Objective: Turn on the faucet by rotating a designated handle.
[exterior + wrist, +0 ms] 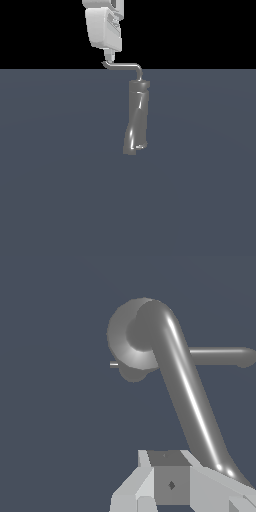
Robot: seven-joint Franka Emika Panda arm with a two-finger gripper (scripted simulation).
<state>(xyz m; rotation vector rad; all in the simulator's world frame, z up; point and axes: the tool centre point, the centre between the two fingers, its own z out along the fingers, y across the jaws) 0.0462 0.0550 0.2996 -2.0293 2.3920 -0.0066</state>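
Standing alone, one faucet point(136, 120), one handle point(125, 65), one claw point(108, 56) above its tip, spread unclear

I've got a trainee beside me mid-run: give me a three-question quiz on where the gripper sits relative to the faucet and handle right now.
1. True or false: the gripper is down at the base of the faucet.
2. Multiple choice: in the exterior view, the handle runs from the top of the faucet toward that view's A) left, B) right, C) straight up.
3. Fill in: the gripper sits at the handle's ____ end, the one farthest from the faucet.

Key
1. False; it is above, at the handle's tip.
2. A.
3. Free (hooked tip). Whether the gripper is shut on it cannot be told from these views.
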